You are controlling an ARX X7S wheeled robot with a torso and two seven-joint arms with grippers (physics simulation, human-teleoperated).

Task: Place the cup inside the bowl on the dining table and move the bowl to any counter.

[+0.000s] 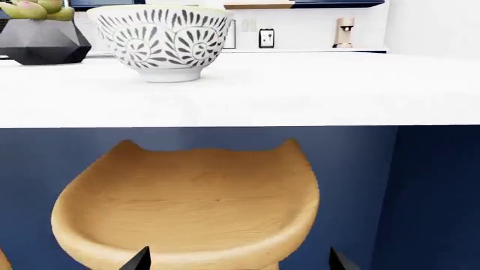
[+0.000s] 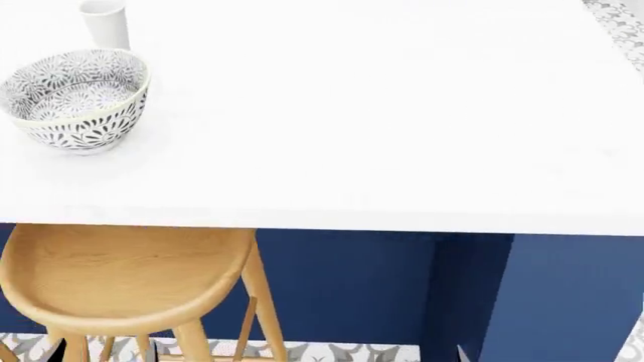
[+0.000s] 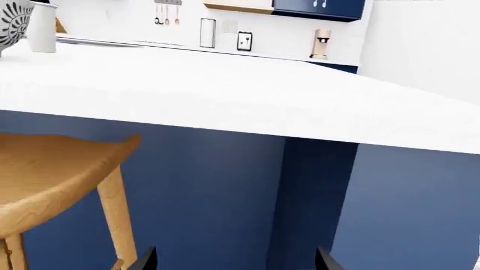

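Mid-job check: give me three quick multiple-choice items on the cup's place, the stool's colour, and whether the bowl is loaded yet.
1. Where is the cup?
A. behind the bowl on the dining table
B. on the stool
C. in a gripper

2. The stool seat is
A. blue
B. tan wood
C. white

3. The bowl is
A. tipped over
B. holding the cup
C. upright and empty

Answers: 1 A, the head view shows the cup standing just beyond the bowl; 2 B, its wood grain shows below the table edge; 3 C, its patterned inside is bare.
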